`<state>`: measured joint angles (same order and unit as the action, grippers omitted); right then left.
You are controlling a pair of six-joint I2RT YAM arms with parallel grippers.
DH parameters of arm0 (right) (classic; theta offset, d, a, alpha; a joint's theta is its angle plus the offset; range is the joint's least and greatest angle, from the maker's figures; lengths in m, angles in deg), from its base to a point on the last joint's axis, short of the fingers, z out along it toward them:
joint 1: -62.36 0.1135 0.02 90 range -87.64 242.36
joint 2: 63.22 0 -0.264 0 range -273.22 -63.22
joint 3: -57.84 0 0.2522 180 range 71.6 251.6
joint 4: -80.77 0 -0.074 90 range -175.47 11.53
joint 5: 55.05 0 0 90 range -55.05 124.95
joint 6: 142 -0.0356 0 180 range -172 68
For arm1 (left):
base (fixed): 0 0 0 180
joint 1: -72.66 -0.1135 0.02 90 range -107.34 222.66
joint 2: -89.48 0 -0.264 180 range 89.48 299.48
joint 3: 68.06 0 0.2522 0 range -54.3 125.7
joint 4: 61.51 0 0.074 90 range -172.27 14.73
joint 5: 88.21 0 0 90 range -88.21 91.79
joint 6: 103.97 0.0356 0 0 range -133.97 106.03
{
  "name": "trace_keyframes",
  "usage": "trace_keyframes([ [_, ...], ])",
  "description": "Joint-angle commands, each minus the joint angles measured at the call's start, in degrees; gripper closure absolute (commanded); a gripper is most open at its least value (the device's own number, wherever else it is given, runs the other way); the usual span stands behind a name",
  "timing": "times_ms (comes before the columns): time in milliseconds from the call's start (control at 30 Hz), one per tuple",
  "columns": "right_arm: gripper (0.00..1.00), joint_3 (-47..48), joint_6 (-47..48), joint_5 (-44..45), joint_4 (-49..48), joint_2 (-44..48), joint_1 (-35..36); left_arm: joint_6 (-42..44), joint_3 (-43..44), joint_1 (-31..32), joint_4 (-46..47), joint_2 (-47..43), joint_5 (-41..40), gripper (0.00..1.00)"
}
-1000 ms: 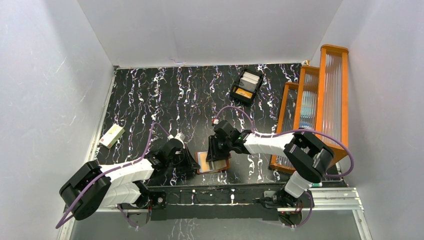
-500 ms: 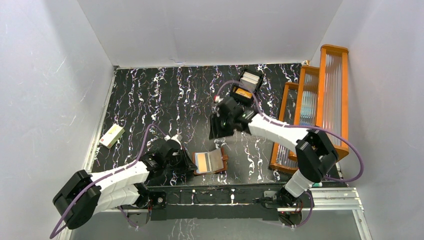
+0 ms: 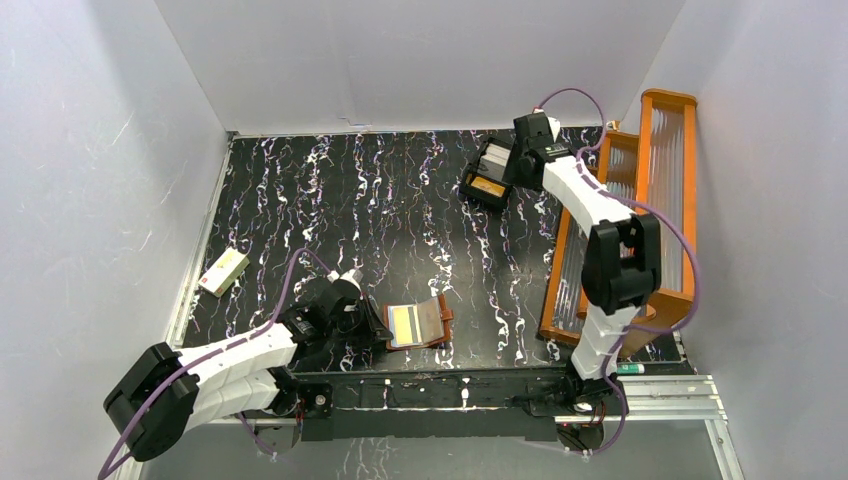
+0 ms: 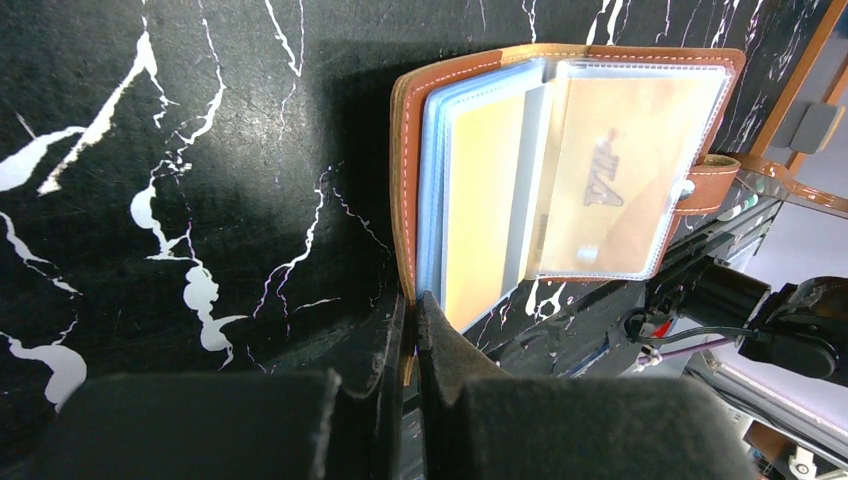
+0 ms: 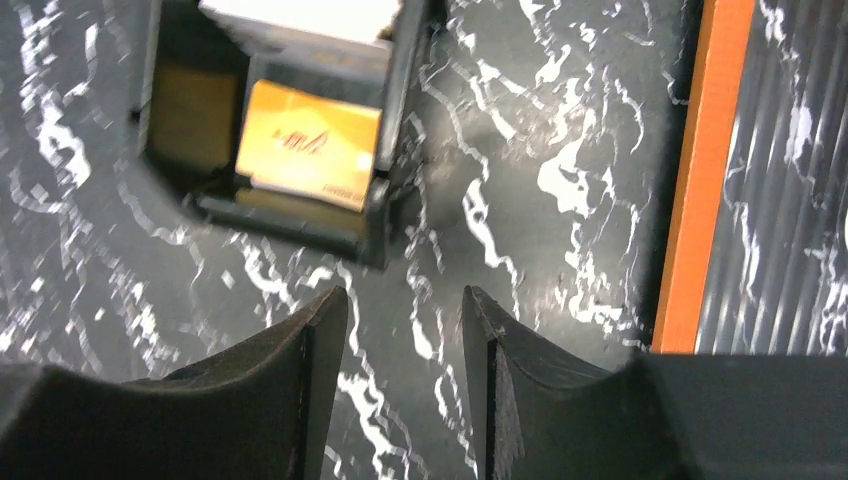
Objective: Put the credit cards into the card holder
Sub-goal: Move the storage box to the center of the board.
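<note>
Reddish-brown leather marks the card holder (image 3: 440, 318) in the top view, lying open at about six o'clock on the table (image 3: 330, 200). My left gripper (image 3: 375, 325) is at its nine o'clock edge. My right gripper (image 3: 512, 165) hangs beside the black tray (image 3: 468, 192) up at one o'clock, where the credit cards (image 3: 488, 186) wait.

On the left wrist, the jaws are pressed together on the holder's leather cover at its six o'clock edge, pinning it open. The clear sleeves (image 4: 600, 170) fan out, with a yellow-orange card visible inside.

On the right wrist, the fingers are spread with nothing between them. The tray sits at eleven o'clock, with a yellow-orange card (image 5: 312, 140) topmost in one compartment and a white card (image 5: 300, 15) beyond it. An orange rack (image 5: 700, 180) runs down at three o'clock.

I'd expect these cards to be light, stiff and slick. I'd pinch one by an edge that stands proud of the tray wall, since the flat face offers nothing to grip. The sleeves look floppy, so the holder needs pinning.
</note>
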<state>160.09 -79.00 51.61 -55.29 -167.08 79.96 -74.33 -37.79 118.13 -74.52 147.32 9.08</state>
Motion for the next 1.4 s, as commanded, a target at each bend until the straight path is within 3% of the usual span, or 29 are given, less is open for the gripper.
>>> trace_keyframes([
  [0,0.46,8.08,-1.69,1.88,1.99,-6.58,-1.6,1.2,1.75,-0.12,-1.88,-0.83,-0.56,1.0],
  [367,0.48,16.3,-2.27,-1.72,0.77,-18.4,-3.99,2.41,2.65,-0.12,-3.04,-0.29,-1.6,1.0],
  [533,0.59,18.81,-2.16,-0.45,3.43,-20.96,-4.03,3.04,3.79,-0.11,-4.05,-0.25,-2.27,1.0],
  [800,0.76,16.02,-5.05,-2.5,6.3,-17.5,-3.74,3.76,4.72,-0.12,-3.9,0.77,-2.46,1.0],
  [1200,0.75,6.13,-10.96,0.09,14.55,-10.06,1.03,4.54,5.25,-0.13,-4.47,1.12,-3.27,1.0],
  [1367,0.72,-4.01,-15.2,0.09,13.27,-3.2,4.79,4.72,4.94,-0.12,-2.46,1.85,-2.21,1.0],
])
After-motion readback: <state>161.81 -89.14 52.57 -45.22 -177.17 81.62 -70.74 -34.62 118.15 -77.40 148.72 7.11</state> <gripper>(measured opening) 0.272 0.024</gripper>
